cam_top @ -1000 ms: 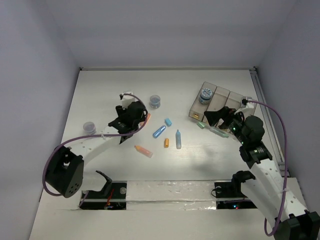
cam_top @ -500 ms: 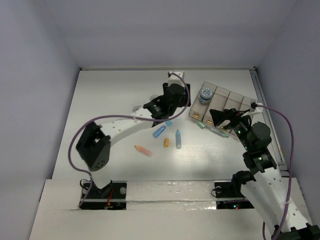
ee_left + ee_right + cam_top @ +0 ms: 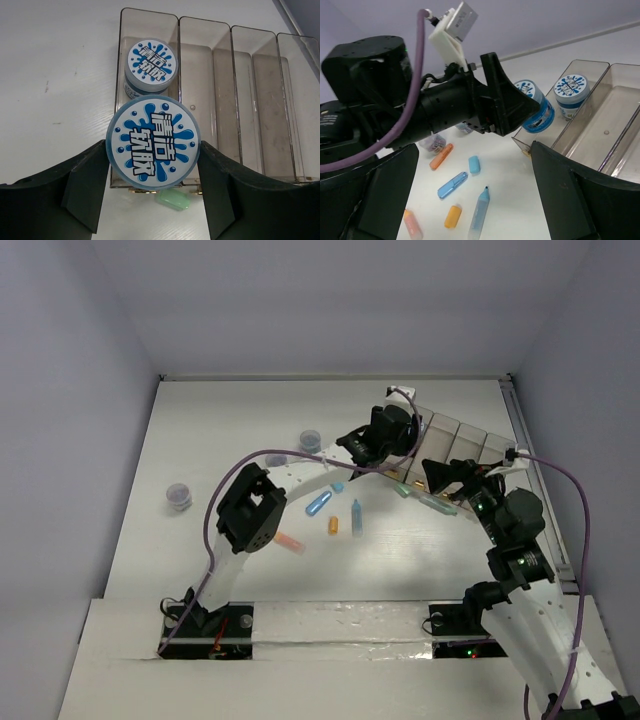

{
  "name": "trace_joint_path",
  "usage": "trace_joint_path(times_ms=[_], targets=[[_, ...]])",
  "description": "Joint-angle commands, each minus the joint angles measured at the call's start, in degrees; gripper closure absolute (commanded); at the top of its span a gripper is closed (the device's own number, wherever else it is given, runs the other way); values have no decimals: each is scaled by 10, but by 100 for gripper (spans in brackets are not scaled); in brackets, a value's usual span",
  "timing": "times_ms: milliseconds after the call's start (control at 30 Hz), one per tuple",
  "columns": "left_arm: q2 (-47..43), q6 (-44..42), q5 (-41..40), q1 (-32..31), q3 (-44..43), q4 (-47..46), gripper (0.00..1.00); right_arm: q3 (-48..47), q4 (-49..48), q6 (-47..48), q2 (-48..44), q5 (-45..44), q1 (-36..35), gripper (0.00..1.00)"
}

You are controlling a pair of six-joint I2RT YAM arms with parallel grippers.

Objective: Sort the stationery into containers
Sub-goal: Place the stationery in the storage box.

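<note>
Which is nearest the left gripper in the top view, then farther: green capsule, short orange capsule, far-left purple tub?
1. green capsule, close beside the left gripper.
2. short orange capsule, table centre.
3. purple tub, far left.

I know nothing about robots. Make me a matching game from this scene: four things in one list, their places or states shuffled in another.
Things
1. left gripper
2. right gripper
3. pale green stick
4. end compartment of the organiser box

States
A. open, holding nothing
B. lying on the table just outside the box
C. shut on a blue-labelled tub
D. a second tub stands inside

Pairs: 1-C, 2-A, 3-B, 4-D
</note>
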State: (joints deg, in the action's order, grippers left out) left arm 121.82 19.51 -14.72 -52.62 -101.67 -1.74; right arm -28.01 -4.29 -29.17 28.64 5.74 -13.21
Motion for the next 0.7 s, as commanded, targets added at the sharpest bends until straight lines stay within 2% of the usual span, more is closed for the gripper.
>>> trace_joint_path(times_ms=[0,333,433,500,533,567,667], targets=[[8,-13,6,2,-54,-19,78,4,-16,2,-6,-12,-4,0],[57,-18,-2,2,-73,-6,72,8,-19,0,-8,-16,-4,0],[57,-17,-1,2,-73,-5,56,8,-20,0,-9,-15,-4,0],[51,-19,-2,2,-71,-8,28,8,-21,0,-6,-13,-4,0],[47,-19,-4,2,-71,-10,28,8,-21,0,-4,-13,-4,0],[44,-22,-7,2,-71,-13,18,7,-21,1,-4,-13,-4,0],[31,-29,-16,2,-78,-22,8,8,-23,1,-1,-9,-4,0]])
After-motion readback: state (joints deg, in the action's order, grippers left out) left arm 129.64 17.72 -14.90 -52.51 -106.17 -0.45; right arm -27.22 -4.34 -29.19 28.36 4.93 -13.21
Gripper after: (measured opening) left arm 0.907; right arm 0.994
